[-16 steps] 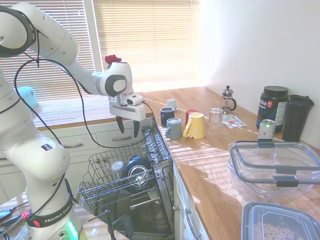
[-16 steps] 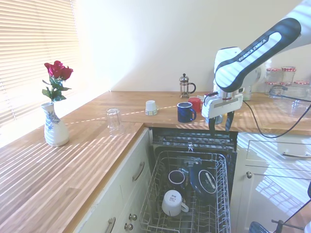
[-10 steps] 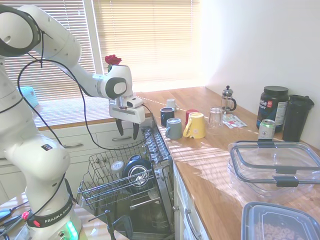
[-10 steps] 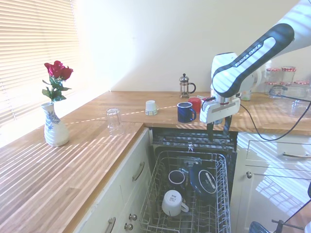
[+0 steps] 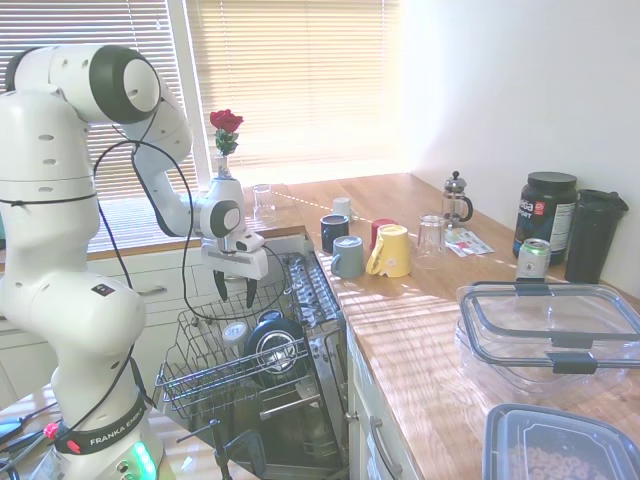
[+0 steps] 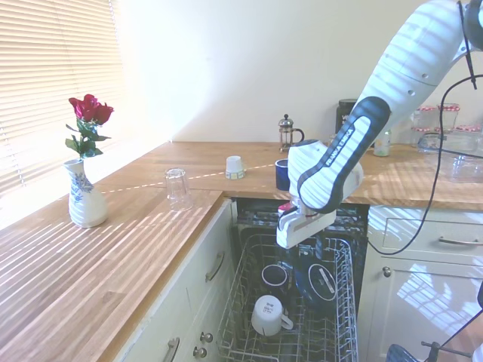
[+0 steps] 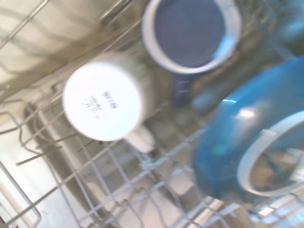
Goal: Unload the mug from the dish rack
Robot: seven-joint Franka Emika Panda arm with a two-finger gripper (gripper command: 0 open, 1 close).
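The mug [image 6: 267, 314] is white and lies upside down in the dish rack [image 6: 236, 303], a grey wire basket rolled out of the open dishwasher. It also shows as a pale cup [image 5: 235, 333] in the first exterior view, and its base [image 7: 102, 102] faces the wrist camera. My gripper [image 5: 238, 291] hangs open just above the rack, with nothing between its fingers. In the second exterior view the gripper [image 6: 306, 249] is over the rack's far half, above a navy mug [image 6: 274, 275] and apart from the white one.
A blue dish [image 6: 321, 280] leans in the rack beside the navy mug [image 7: 190, 33]. On the counter stand a navy mug [image 5: 334, 232], a grey-blue mug [image 5: 347, 256], a yellow mug [image 5: 391, 250], a French press [image 5: 456, 198] and a rose vase [image 6: 85, 202]. Plastic containers [image 5: 550, 335] sit front right.
The arm has swung down from beside the counter edge to just above the rack. The gripper has stayed open and holds nothing. The rack's contents have not moved.
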